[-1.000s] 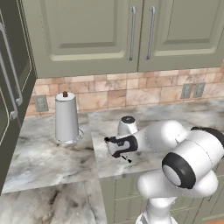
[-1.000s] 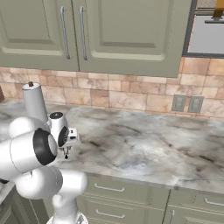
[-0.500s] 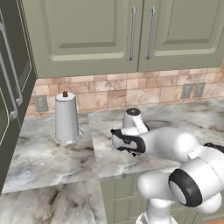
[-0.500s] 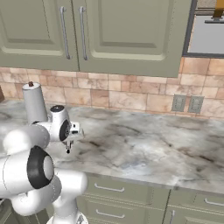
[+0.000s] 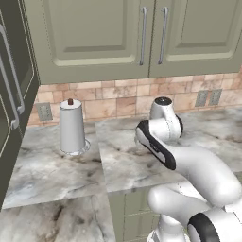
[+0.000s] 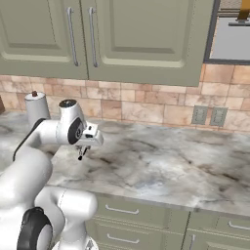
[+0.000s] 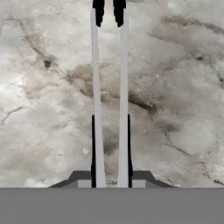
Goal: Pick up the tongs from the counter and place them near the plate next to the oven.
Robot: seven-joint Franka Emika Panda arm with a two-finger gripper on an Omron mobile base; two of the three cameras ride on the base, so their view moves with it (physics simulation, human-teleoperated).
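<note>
Over the marble counter point(image 6: 161, 166), the gripper point(image 7: 109, 175) is clamped on the tongs point(image 7: 109, 87), one dark finger pressed to the outside of each silver arm. From the hand camera the two thin metal arms run straight away from the fingers, side by side with a narrow gap between them, and end in black tips at the top of that picture, with the veined stone behind them. From the right base camera the gripper point(image 6: 83, 152) points down at the counter from the end of the white arm, and something thin and dark hangs under it, too small to make out. A white paper-towel roll point(image 5: 72, 127) on its stand sits on the counter by the tiled wall point(image 5: 118, 101), well to the left of the arm in the left base view, and it peeks out behind the arm point(image 6: 37, 110) in the right one. Olive-green cupboards point(image 6: 136, 39) hang above, and two grey outlets point(image 6: 207, 116) sit in the tiles to the right.
</note>
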